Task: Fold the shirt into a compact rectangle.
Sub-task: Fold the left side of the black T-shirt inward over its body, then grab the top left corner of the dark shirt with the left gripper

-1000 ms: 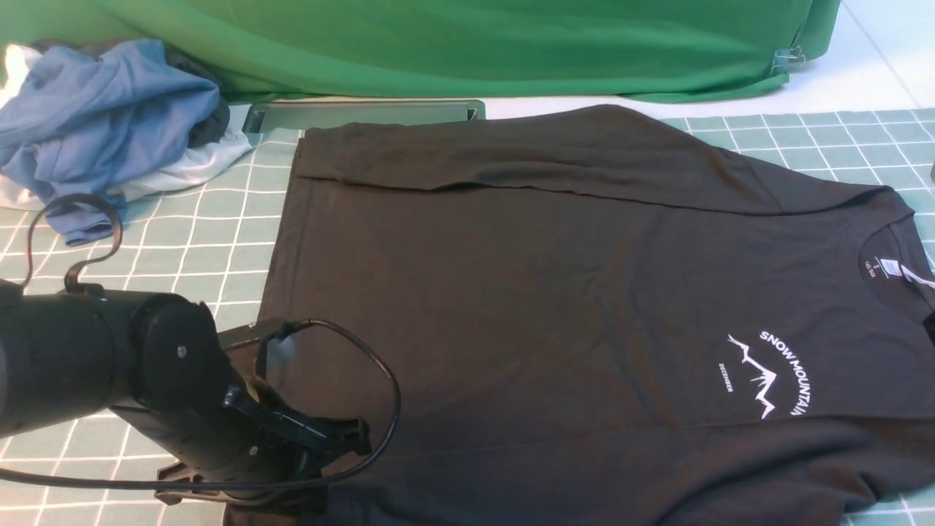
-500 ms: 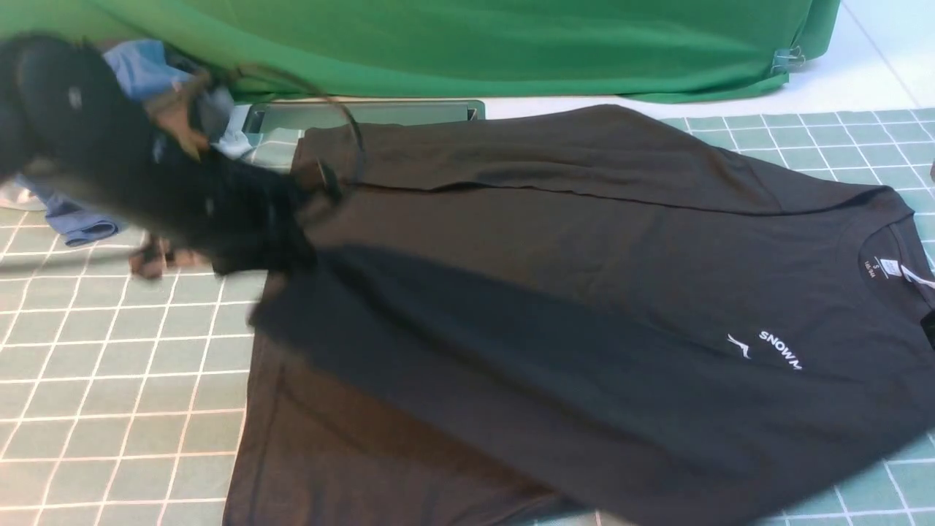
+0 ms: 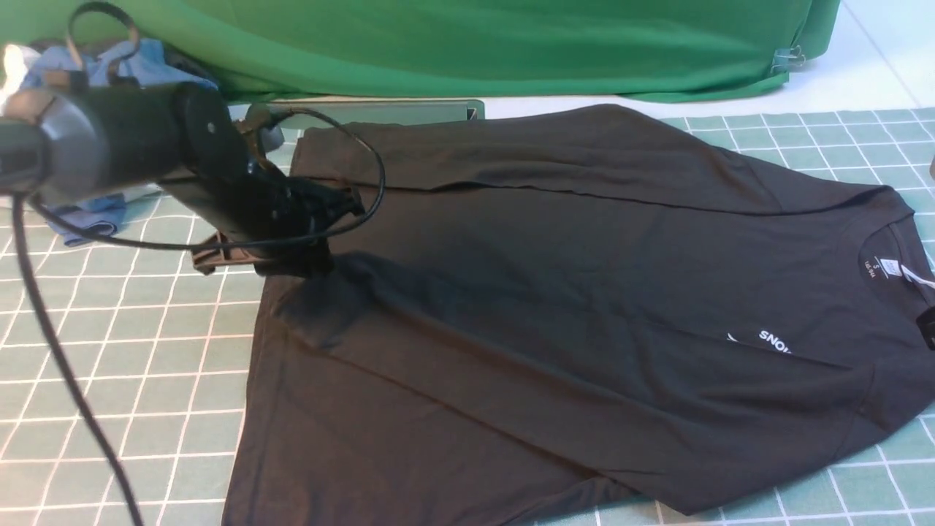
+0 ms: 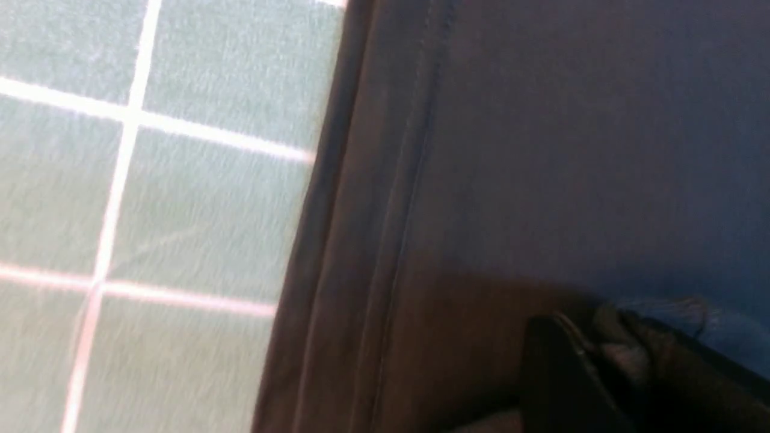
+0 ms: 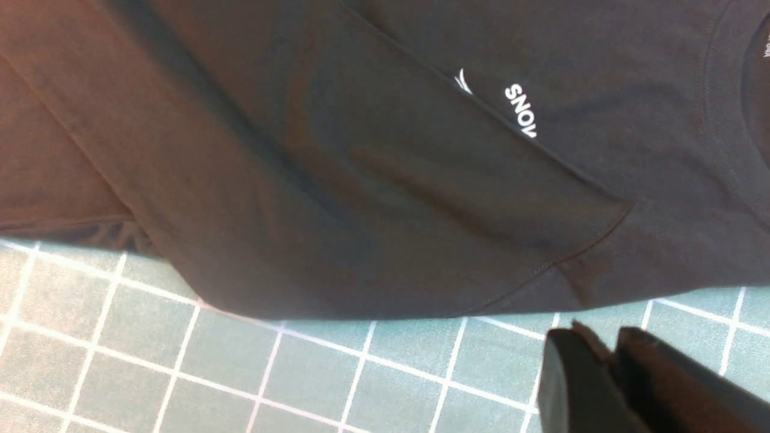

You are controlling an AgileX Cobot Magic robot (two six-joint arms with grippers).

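Observation:
The black shirt [image 3: 555, 241] lies spread on the grid mat, collar and white neck label [image 3: 880, 267] to the right. Its near side is folded over toward the far side, so only the start of the white print [image 3: 774, 340] shows. My left gripper [image 3: 310, 259] hovers low over the folded flap's left end, close to the hem [image 4: 385, 240]. Its fingers [image 4: 553, 361] are dark and blurred, so the gap is unclear. My right gripper [image 5: 601, 340] is over bare mat just off the shirt's [image 5: 361, 180] folded edge, fingers a narrow slit apart, holding nothing.
A heap of blue and white garments [image 3: 88, 215] lies at the far left behind my left arm. Bright green cloth [image 3: 475, 44] hangs across the back, with a flat grey-green board [image 3: 380, 113] below it. The left arm's cable [image 3: 51, 343] trails down over the mat [image 3: 131, 351].
My left arm swung from the near left to the far left, taking the shirt's near edge with it. The flap now lies over the body and hides most of the print.

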